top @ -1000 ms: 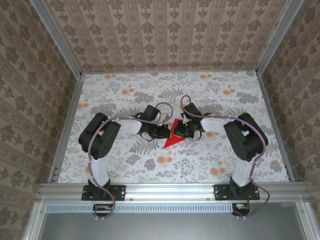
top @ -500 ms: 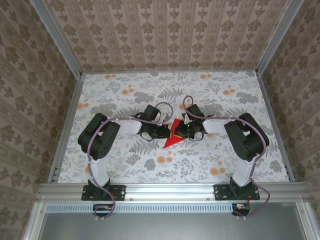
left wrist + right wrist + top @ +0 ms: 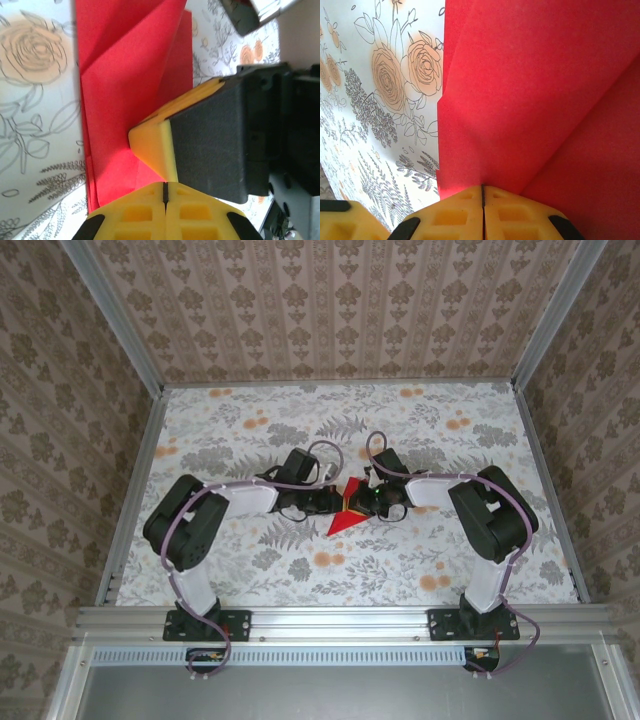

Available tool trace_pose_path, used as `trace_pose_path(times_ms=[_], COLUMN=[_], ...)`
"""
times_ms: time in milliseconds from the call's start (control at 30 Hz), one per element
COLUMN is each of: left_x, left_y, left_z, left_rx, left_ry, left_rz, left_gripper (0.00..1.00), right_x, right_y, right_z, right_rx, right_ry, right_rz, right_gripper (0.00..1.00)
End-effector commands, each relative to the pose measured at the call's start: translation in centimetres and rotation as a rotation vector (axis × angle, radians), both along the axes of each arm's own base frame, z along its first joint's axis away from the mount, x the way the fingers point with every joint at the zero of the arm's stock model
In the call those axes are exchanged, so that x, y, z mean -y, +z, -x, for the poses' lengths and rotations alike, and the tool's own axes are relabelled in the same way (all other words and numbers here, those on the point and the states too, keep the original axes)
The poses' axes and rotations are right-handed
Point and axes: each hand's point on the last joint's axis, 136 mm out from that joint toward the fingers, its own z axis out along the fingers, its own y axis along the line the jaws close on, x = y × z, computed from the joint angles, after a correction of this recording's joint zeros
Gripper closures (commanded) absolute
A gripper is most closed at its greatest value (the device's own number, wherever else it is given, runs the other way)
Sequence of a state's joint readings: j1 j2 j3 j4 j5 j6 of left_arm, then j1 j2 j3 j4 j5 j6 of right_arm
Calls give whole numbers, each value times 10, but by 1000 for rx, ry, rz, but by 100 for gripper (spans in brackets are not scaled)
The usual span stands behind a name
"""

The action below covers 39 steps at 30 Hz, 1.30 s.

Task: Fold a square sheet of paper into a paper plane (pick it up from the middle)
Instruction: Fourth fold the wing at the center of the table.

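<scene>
Lying mid-table on the floral cloth [image 3: 250,440], the red paper [image 3: 341,520] is a creased, pointed shape w/ its tip aimed toward the near edge, slightly left. Close up from the left wrist, it shows overlapping flaps & a diagonal fold line, flat against the cloth.

Left gripper [image 3: 326,502] comes at it from the left. Its yellow fingers [image 3: 145,215] are pressed tight together, tips right at the paper's edge. Right gripper [image 3: 363,502] comes from the opposite side. Its fingers [image 3: 455,215] are also pressed together, tips down on the red surface. From the left wrist view, a yellow fingertip [image 3: 152,142] of the right gripper sits on the paper just ahead of the left tips. Can't tell if either pair has a layer nipped in btw.

Both arms are bent inward, elbows out wide, wrists nearly meeting over the paper. Patterned wallpaper [image 3: 330,310] lines the walls around the table.
</scene>
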State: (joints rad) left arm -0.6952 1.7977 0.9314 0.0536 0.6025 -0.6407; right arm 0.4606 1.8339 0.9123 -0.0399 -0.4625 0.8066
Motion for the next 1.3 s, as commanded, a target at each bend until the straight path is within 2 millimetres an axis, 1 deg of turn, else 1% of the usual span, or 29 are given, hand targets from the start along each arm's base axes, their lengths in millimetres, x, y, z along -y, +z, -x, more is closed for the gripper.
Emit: trace_pose_path(times_ms=[0, 300, 433, 600, 700, 767, 867, 933, 1000, 1167, 1267], left_x=[-3, -5, -14, -27, -33, -35, -35, -35, -34, -33, -34], left_y=[-16, -31, -44, -60, -67, -68, -69, -70, -70, -70, -71], left_z=[7, 10, 11, 18, 24, 26, 26, 27, 27, 27, 29], left_rx=[-51, -83, -98, -131, -145, -150, -149, -152, -152, -153, -158], left_ry=[13, 10, 19, 14, 5, 0, -6, -6, -8, -12, -13], left_rz=[-27, -71, -142, -238, -281, -293, -295, -298, -295, -290, -293], left_gripper=[95, 95, 96, 99, 100, 100, 100, 100, 100, 100, 100], right_x=[27, 24, 23, 20, 15, 9, -1, -6, -8, -8, -3], right_y=[-38, -37, -36, -30, -22, -11, 9, 17, 17, 1, -3], right_z=[12, 12, 11, 7, 0, -6, -13, -13, -12, -15, -19], right_rx=[-84, -83, -77, -47, -15, 14, 64, 84, 88, 57, 54], right_ry=[-66, -62, -61, -47, -41, -31, -15, 0, 9, -5, -22], right_rz=[118, 101, 95, 75, 45, 10, -46, -55, -52, -35, -13], right_gripper=[92, 92, 92, 92, 92, 91, 91, 91, 91, 91, 92])
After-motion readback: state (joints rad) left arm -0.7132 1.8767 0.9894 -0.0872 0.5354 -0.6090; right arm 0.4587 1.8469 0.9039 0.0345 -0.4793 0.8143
